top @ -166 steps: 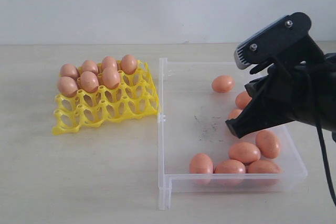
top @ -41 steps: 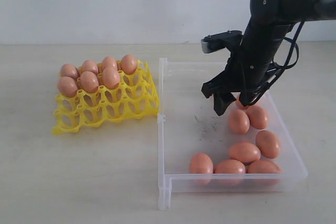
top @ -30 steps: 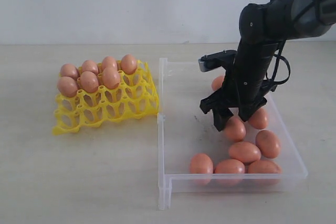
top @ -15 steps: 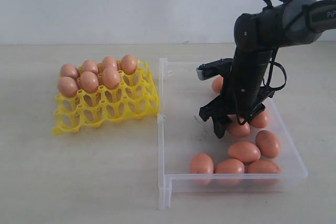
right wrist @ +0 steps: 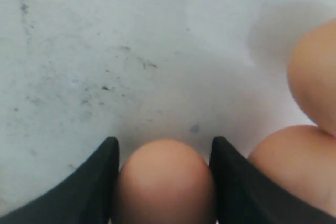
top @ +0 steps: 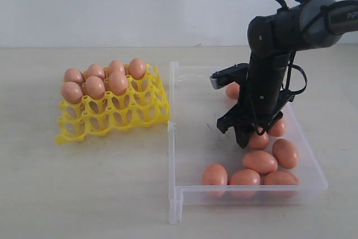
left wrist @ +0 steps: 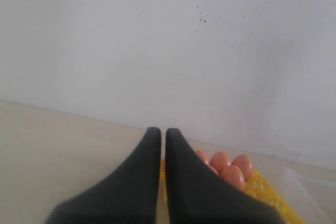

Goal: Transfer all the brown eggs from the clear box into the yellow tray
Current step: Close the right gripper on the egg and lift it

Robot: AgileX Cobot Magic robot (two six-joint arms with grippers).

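Several brown eggs (top: 260,162) lie in the clear box (top: 193,149), mostly along its near wall and right side. My right gripper (top: 249,136) points down into the box, shut on one brown egg (right wrist: 165,182). That egg sits on the box floor with a finger touching each side. Two more eggs (right wrist: 294,166) lie close beside it. The yellow tray (top: 112,118) stands left of the box with several eggs (top: 95,87) in its far rows. My left gripper (left wrist: 163,130) is shut and holds nothing, with the tray (left wrist: 262,190) beyond it. It does not show in the exterior view.
The box floor has dark scuffs (top: 215,130) left of the right gripper. The tray's near rows of cups (top: 95,124) hold nothing. A pale wall stands behind the table.
The right gripper has come down over an egg in the middle of the box, and its fingers have closed in against the egg's sides. The left gripper and tray are unchanged.
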